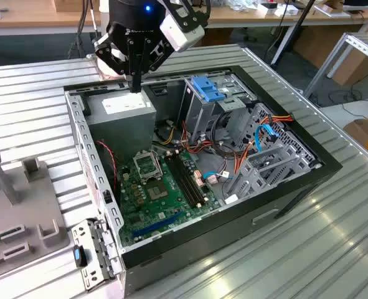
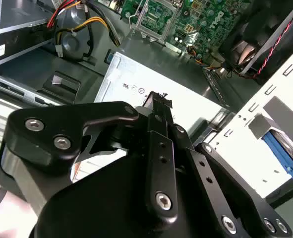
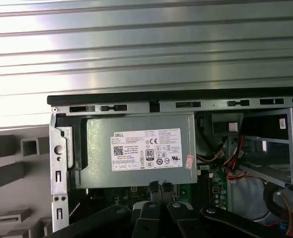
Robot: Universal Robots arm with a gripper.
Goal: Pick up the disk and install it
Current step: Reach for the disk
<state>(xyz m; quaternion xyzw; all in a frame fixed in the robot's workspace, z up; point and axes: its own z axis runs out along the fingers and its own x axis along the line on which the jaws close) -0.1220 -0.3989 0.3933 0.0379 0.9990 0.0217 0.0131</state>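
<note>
Hand [image 1: 136,87]: fingers pressed together, empty, over power supply [image 1: 122,106], 11 o'clock of case [image 1: 233,215], exterior view. Disk: judged stiff, weighty, shock-sensitive; grip long edges, not faces.

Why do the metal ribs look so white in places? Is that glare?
Yes: in the first wrist view the table mirrors light in white bands; in the exterior view it gleams at lower right; in the second wrist view the black tool looks dark.
</note>
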